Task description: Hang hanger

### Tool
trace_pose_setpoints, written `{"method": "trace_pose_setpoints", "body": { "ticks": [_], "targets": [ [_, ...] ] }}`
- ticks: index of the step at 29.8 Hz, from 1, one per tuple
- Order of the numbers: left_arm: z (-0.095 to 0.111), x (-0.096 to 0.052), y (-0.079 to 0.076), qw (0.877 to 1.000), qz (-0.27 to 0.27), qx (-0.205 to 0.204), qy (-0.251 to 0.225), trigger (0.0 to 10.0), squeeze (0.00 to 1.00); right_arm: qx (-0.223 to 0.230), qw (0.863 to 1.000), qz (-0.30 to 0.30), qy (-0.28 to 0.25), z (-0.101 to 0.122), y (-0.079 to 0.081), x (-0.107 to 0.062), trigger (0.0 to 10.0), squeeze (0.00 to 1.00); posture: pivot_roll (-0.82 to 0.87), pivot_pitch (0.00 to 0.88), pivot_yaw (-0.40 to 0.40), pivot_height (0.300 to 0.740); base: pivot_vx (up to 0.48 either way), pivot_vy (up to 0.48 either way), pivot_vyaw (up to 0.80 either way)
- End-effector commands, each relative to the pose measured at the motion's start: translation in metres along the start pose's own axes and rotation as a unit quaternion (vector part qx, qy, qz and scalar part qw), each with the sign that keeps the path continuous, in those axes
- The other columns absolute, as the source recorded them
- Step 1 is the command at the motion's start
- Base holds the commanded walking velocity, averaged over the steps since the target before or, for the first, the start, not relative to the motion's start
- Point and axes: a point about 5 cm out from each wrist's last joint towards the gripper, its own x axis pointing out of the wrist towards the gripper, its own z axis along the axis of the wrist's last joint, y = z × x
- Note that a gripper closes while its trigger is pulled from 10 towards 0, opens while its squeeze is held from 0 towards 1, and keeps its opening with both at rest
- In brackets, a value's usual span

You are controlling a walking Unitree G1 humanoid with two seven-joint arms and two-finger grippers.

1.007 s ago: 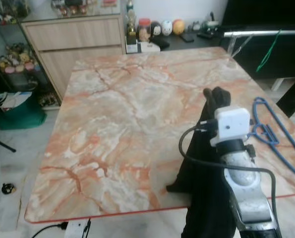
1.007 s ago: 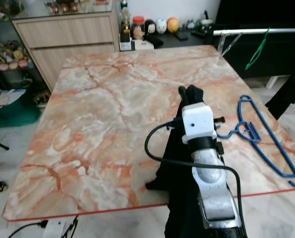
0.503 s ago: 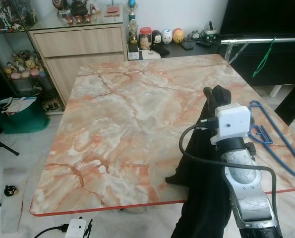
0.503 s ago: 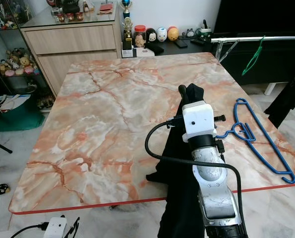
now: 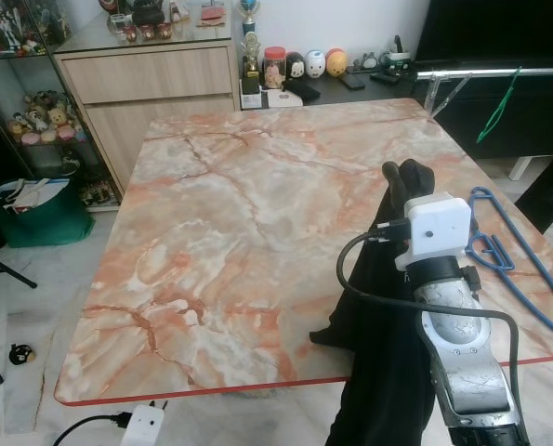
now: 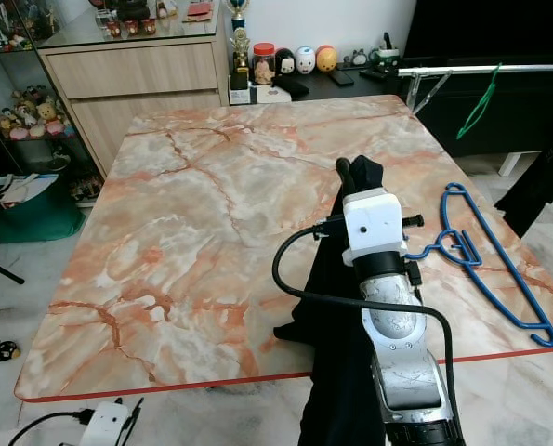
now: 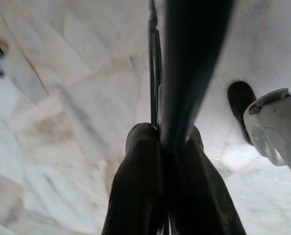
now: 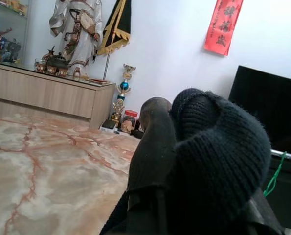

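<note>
One marble-look table (image 5: pixel 239 214), peach/white veining w/ a red edge strip, is taking up most of the head views; pale tiled floor (image 5: pixel 34 307) is showing round it. Behind it a light wood sideboard (image 5: pixel 151 79) is standing vs a white wall, w/ a glass display cabinet (image 5: pixel 16 102) of small figures next to it on the robot's left. Approx. four small round figurines (image 5: pixel 315 63) plus one red-lidded jar (image 5: pixel 274 65) are sitting on a low dark unit at the far end. One green bin (image 5: pixel 34 209) w/ papers is resting on the floor left of the table. The left gripper's white camera housing (image 5: pixel 146 426) is showing above the floor by the near edge.

One blue hanger (image 6: pixel 485 265) is lying flat on the table's right side, near the edge, hook end pointing to the left. One green hanger (image 6: pixel 480 98) is hanging on one silver rail (image 6: pixel 462 69) at far right, in front of a dark screen.

Right gripper (image 6: pixel 355 175) is hovering over the table, just left of the blue hanger & apart from it, fingers pressed together pinching one black garment (image 6: pixel 336 372) that is draping down past the table's near edge. In the right wrist view the knit cloth is bulging over the fingertips.

Left gripper (image 7: pixel 160 142) is hanging above the floor tiles, fingers pinching a thin dark rod (image 7: pixel 189 68); can't tell what it is.
</note>
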Motion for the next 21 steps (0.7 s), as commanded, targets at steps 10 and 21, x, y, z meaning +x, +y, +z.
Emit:
{"method": "trace_pose_setpoints", "body": {
  "ticks": [10,21],
  "targets": [
    [-0.003,0.0,0.005,0.997,-0.007,0.064,0.03,10.0,0.0,0.004,0.999,0.001,-0.032,0.013,0.001,0.008,10.0,0.0,0.01,0.0,0.043,0.74,0.0,0.0,0.0],
    [-0.018,-0.002,0.006,0.994,0.029,0.006,0.109,10.0,0.0,0.006,0.999,0.004,-0.032,0.012,0.003,0.008,10.0,0.0,0.02,0.0,0.039,0.74,0.0,0.0,0.0]
  ]
}}
